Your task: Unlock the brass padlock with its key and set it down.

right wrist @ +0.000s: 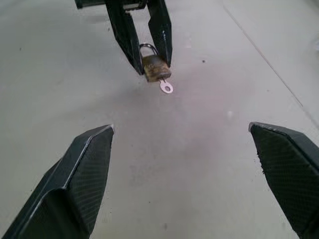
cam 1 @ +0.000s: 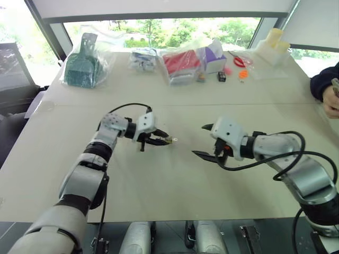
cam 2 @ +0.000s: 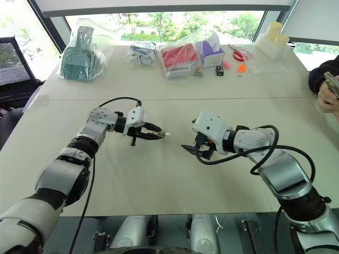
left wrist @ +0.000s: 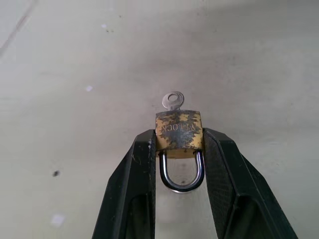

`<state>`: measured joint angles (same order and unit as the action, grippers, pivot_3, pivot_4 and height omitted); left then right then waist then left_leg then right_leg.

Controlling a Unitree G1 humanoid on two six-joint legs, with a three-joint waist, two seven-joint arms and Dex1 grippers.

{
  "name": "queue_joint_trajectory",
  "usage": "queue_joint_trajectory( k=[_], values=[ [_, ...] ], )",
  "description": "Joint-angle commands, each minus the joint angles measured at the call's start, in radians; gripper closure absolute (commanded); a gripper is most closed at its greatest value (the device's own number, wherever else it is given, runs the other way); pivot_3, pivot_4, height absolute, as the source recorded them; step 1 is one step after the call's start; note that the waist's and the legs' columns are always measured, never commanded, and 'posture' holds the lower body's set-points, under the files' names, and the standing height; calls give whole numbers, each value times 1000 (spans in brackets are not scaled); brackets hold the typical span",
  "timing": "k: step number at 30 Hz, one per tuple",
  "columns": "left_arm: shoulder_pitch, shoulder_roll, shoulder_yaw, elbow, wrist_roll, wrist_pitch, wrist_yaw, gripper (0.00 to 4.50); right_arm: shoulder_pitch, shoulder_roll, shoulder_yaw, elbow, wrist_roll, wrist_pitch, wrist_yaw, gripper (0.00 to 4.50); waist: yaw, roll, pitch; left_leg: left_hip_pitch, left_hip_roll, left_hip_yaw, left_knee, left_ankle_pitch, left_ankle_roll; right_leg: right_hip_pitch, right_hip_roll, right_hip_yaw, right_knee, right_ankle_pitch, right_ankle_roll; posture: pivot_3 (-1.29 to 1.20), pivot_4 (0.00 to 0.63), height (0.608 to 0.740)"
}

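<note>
Head views: left end effector (cam 1: 159,138) pinching the small tarnished brass padlock (cam 1: 168,139) above the pale table (cam 1: 159,185); left wrist: silvery key (left wrist: 173,101) seated, shackle apparently closed; right wrist: right end effector (right wrist: 182,169) spread, facing the key, judged next to grip and turn it.

Open stretch of beige tabletop (cam 1: 175,180) between the left black two-finger gripper (cam 1: 165,139) and the right black two-finger gripper (cam 1: 207,141), bare. Only obstruction there: small tarnished brass padlock (left wrist: 179,133) with silver key (left wrist: 173,100) sticking out, pinched in left gripper, facing the wide-spread right fingers (right wrist: 75,179). Clutter along far edge: bagged teal plastic scoop (cam 1: 83,63), bagged red box (cam 1: 181,62), red scissors (cam 1: 239,60). Person's hand (cam 1: 331,99) at far right edge.
</note>
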<state>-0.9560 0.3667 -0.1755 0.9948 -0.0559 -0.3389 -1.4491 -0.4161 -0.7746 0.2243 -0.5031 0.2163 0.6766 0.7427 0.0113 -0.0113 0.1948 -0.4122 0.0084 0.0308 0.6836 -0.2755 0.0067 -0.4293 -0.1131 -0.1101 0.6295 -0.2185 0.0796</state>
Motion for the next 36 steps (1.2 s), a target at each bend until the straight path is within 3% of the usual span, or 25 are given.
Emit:
queue_joint_trajectory(
  k=[1,8,18,22,28,36],
  values=[
    [42,45,44,-233,-94,124,-56,3727,-59,27,79,67,-136,-198,-14,0,2,0,0,0,0,0,0,0,0,0,0,0,0,0,0,0,150,740],
    [130,119,61,-539,-178,379,-44,3727,-135,138,142,221,-282,-493,-49,0,0,0,0,0,-1,0,0,0,0,0,0,0,0,0,0,0,150,740],
    [170,148,54,-645,-195,454,-9,3727,-181,208,137,319,-363,-610,-44,0,0,0,0,0,-1,0,1,0,0,0,0,1,1,0,0,0,150,740],
    [167,146,49,-641,-188,443,-3,3727,-180,215,127,319,-370,-619,-33,1254,0,0,0,0,-1,0,1,0,0,0,0,1,1,0,0,0,150,740],
    [157,145,36,-597,-163,382,9,3727,-171,223,118,302,-357,-599,-4,4442,0,0,0,0,-1,0,1,0,0,0,0,1,1,0,0,0,150,740],
    [152,137,27,-584,-138,291,43,3727,-171,240,129,282,-330,-563,59,4442,0,0,0,0,-1,1,1,0,0,0,0,1,1,0,0,0,150,740]
  ],
)
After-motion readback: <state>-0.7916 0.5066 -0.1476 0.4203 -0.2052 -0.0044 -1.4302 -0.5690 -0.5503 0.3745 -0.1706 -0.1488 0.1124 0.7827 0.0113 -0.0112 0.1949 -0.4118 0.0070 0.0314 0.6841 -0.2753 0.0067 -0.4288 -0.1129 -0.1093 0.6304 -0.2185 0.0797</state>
